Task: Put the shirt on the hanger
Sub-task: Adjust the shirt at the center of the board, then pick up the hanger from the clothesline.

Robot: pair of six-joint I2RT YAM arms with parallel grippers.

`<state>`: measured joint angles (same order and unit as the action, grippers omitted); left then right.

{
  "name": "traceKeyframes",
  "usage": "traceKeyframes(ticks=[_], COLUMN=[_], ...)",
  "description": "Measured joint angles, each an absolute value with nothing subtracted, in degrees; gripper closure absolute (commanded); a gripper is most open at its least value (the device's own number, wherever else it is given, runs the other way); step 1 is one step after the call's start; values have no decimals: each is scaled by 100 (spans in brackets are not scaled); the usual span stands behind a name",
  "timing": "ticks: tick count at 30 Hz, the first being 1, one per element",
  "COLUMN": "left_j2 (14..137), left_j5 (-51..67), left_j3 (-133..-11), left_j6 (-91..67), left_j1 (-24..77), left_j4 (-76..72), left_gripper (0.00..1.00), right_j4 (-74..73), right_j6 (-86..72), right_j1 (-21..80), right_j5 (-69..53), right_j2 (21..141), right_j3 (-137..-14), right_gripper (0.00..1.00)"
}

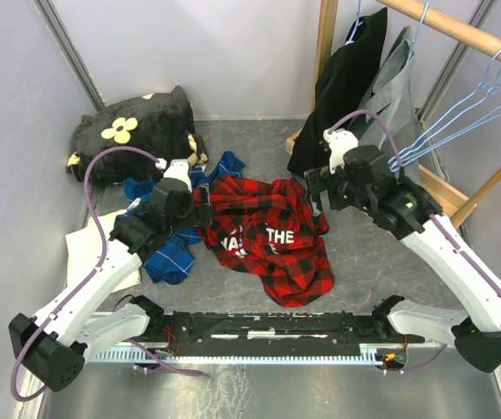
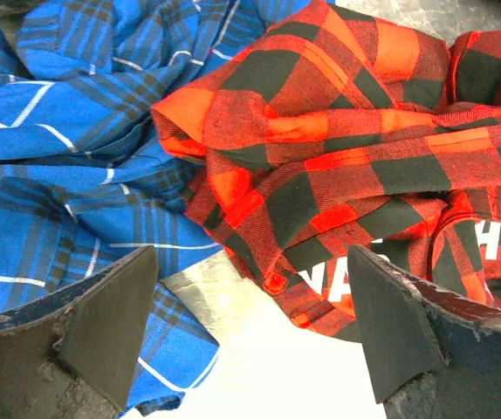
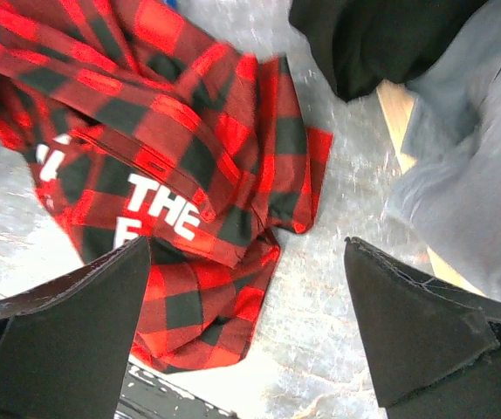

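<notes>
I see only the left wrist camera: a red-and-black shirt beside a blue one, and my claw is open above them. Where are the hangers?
Observer: Several light-blue wire hangers hang bare on a wooden rail at the far right, apart from the red shirt.
Operator: Does the right claw hold something?
Observer: No. The right claw is open and empty, above the right part of the shirt.
Operator: Is anything else hanging on this rail?
Observer: Yes, a black garment and a grey garment hang to the left of the hangers.
</notes>
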<state>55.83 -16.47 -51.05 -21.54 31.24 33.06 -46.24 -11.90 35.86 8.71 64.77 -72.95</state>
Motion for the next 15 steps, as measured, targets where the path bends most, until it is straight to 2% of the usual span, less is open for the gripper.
traceKeyframes(ticks=[9, 15], left_j2=[5384, 5369], left_j5=[-1815, -1817], left_j3=[-5105, -5105], left_j6=[-2154, -2156], left_j1=[3124, 3124], left_j4=[3332, 3332], left_gripper=[5, 6], right_j4=[-5238, -5511], right_j6=[-744, -617], right_j1=[3588, 3588], right_j5=[550, 1282], right_j2=[6539, 6796], right_j3=[-9723, -11128], right_gripper=[2, 14])
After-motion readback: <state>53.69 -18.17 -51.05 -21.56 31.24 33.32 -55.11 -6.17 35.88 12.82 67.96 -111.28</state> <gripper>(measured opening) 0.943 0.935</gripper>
